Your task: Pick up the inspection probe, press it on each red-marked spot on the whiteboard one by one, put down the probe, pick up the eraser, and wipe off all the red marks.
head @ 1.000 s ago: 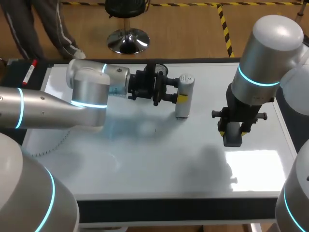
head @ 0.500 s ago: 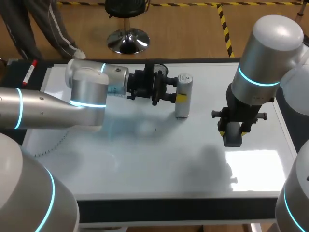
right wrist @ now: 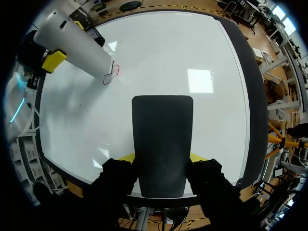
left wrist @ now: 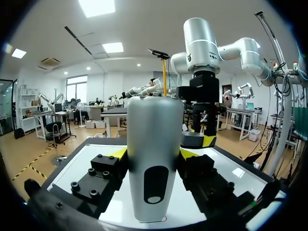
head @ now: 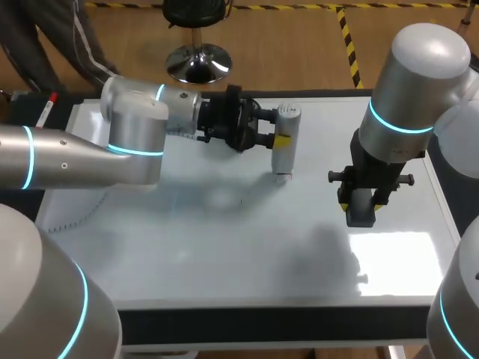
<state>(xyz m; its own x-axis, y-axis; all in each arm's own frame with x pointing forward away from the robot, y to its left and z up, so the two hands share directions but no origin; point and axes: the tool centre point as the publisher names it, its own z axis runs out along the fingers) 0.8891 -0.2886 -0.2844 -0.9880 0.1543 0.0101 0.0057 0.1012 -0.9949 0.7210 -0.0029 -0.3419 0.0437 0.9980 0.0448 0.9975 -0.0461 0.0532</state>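
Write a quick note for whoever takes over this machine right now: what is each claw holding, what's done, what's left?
Left claw: shut on the probe, upright, tip at a red mark on the whiteboard.
Right claw: shut on the eraser, above the whiteboard.
Done: both tools picked up.
Left: put the probe down, wipe off the mark; I see only this one.

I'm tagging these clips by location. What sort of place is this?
Probably a robotics lab test bench. A whiteboard covers the table, the left gripper holds an inspection probe at a red mark, and the right gripper holds an eraser.
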